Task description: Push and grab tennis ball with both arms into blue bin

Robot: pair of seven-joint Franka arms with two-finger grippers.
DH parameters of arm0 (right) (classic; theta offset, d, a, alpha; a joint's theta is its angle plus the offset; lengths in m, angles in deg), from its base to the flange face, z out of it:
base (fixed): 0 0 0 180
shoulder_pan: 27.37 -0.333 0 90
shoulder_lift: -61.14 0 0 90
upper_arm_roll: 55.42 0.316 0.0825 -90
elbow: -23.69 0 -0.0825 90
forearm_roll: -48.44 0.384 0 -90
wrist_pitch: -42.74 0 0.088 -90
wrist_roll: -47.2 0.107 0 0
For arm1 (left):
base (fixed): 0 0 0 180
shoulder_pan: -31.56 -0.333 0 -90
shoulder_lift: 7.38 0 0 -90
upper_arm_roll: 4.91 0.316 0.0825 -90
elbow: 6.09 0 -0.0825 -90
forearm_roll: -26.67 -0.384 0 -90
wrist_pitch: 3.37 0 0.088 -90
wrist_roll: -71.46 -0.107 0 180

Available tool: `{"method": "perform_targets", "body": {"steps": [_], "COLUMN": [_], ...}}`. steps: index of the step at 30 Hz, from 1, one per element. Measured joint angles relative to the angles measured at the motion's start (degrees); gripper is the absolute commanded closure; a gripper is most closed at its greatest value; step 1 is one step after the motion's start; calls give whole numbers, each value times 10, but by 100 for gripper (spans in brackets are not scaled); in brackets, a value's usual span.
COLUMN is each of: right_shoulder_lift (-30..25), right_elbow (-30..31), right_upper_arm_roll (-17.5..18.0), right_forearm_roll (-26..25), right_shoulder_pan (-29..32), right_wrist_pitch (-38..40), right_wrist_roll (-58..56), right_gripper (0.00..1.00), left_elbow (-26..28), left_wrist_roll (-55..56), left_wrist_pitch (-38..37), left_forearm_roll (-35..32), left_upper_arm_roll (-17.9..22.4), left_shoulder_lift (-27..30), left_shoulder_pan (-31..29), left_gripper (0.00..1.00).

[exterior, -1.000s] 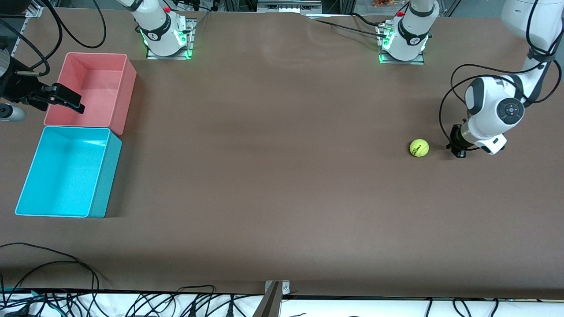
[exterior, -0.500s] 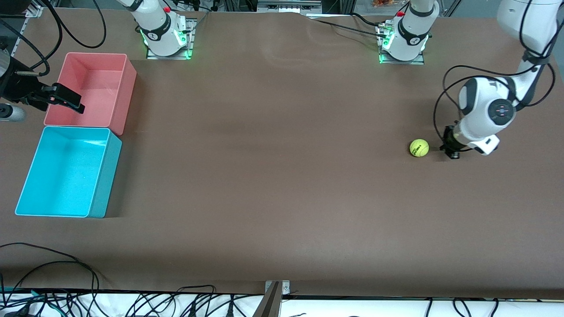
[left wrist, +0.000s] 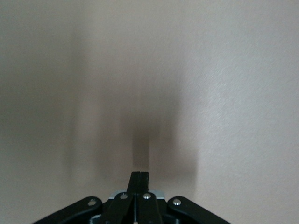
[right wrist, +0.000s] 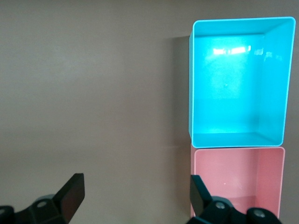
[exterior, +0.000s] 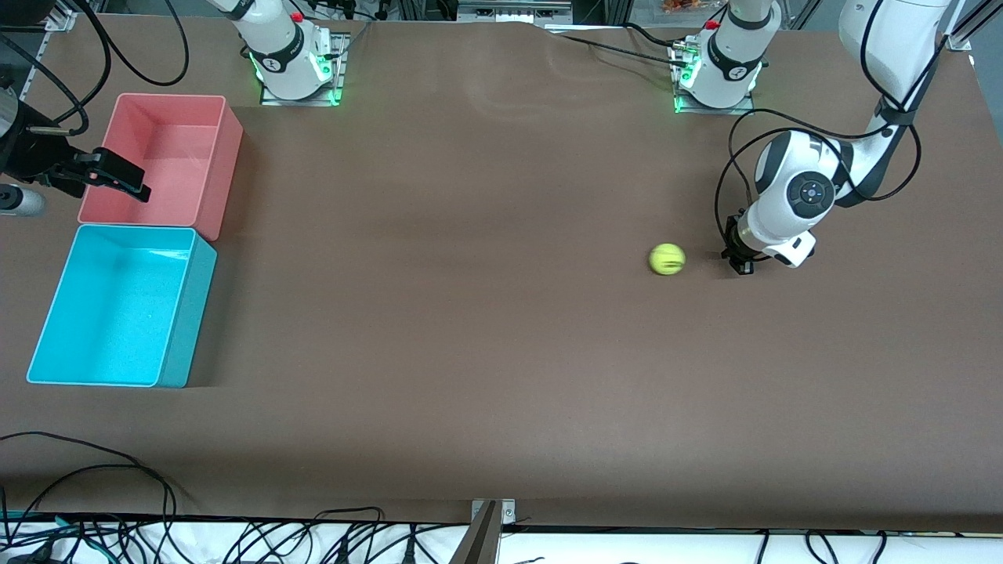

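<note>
The tennis ball [exterior: 667, 258] lies on the brown table toward the left arm's end, slightly blurred. My left gripper [exterior: 739, 262] is low at the table beside the ball, a short gap away, shut and empty; in the left wrist view [left wrist: 139, 175] only bare table shows and the ball is out of view. The blue bin [exterior: 188, 313] stands open and empty at the right arm's end, also in the right wrist view [right wrist: 238, 135]. My right gripper [exterior: 117, 176] hangs open and empty over the pink bin's outer edge; in the right wrist view [right wrist: 135, 189] it is over bare table.
A pink bin [exterior: 223, 172] stands against the blue bin, farther from the front camera, and shows in the right wrist view [right wrist: 275, 186]. The arm bases [exterior: 298, 74] stand along the top edge. Cables [exterior: 117, 486] lie at the near edge.
My left gripper swept along the table toward the right arm's end and struck the ball. The ball rolled that way, ahead of the gripper. The right arm has not moved.
</note>
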Motion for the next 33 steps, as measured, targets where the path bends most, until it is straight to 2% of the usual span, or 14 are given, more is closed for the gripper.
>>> {"method": "perform_targets", "body": {"steps": [5, 9, 16, 24, 33], "right_shoulder_lift": [0, 0, 0, 0, 0], "right_elbow": [0, 0, 0, 0, 0], "right_upper_arm_roll": [0, 0, 0, 0, 0], "right_forearm_roll": [0, 0, 0, 0, 0], "right_shoulder_pan": [0, 0, 0, 0, 0], "right_wrist_pitch": [0, 0, 0, 1, 1], "right_wrist_roll": [0, 0, 0, 0, 0], "right_gripper": [0, 0, 0, 0, 0], "left_elbow": [-6, -30, -109, -195, -296], "left_wrist_roll": [-18, -41, -102, -207, -361], "left_wrist_pitch": [-14, -60, -171, -258, -359], "left_forearm_roll": [0, 0, 0, 1, 10], "left_upper_arm_roll": [1, 2, 2, 2, 3], "left_shoulder_lift": [8, 15, 24, 27, 28], "left_shoulder_pan": [-8, -9, -10, -11, -17], "left_gripper": [100, 100, 100, 100, 90]}}
